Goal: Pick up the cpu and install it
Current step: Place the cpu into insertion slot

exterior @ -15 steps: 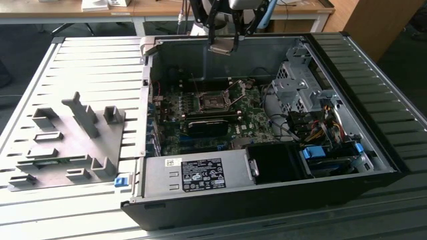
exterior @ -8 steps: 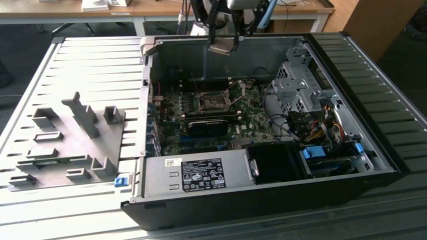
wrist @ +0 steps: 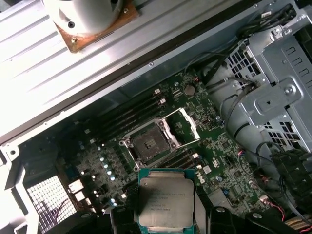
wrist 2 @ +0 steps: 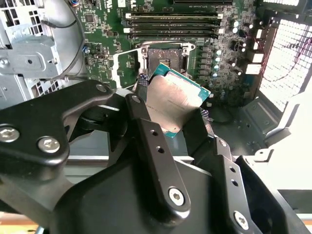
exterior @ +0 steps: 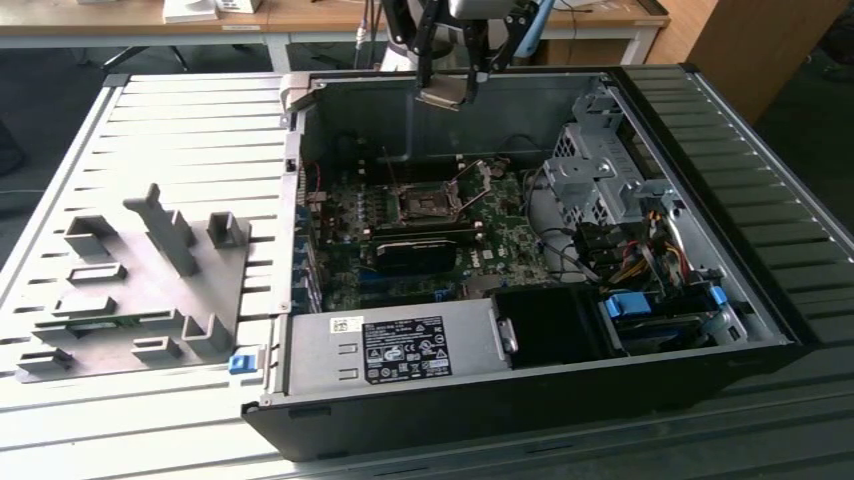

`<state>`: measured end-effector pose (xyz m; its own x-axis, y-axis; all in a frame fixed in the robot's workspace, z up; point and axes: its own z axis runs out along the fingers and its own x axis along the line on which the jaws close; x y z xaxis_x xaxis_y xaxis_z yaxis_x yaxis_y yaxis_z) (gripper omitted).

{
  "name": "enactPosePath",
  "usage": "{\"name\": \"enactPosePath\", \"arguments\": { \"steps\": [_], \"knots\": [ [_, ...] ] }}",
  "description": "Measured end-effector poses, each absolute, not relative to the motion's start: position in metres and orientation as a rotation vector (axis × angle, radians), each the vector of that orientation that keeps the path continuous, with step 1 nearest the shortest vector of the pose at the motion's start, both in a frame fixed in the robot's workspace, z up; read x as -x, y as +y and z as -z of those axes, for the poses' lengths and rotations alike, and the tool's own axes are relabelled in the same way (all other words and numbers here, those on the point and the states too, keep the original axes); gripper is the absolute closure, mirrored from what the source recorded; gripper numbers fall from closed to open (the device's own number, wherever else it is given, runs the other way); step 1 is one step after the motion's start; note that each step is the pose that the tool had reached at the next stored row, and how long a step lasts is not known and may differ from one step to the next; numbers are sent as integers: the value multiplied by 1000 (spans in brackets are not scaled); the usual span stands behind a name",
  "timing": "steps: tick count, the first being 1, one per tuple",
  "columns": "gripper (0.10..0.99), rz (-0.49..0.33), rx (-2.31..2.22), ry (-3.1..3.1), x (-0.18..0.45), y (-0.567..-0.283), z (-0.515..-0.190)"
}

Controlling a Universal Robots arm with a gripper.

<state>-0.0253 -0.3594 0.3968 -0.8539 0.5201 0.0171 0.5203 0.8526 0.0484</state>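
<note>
Grasping the cpu by two opposite edges, with the gripper clenched on it, silvery lid open to the second wrist view and green rim showing at the free corners. Holding it in the air, touching nothing but the fingers. Seen in the exterior view at twelve o'clock, up near the far wall of the open computer case, tilted rather than level.

Looking down past it in the first wrist view onto the socket, dark and bare, with its load plate swung open beside it and nothing seated inside. In the exterior view, socket at six o'clock from the cpu and well below it, near the middle of the motherboard. Judging from the first wrist view, turned out of square with the socket frame, edges askew to edges. No long axis to speak of on so nearly square a part.

Farther out in the exterior view: memory sticks just beside the socket, a drive cage at three o'clock, a power supply at six o'clock. Outside the case at nine o'clock, a grey fixture of plastic blocks on the slatted table.
</note>
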Motion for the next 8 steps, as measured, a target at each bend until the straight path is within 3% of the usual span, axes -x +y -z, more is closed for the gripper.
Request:
{"name": "enactPosePath", "arguments": {
  "steps": [8],
  "knots": [
    [545, 81, 908, -3004, 25, -359, -397]
  ]
}}
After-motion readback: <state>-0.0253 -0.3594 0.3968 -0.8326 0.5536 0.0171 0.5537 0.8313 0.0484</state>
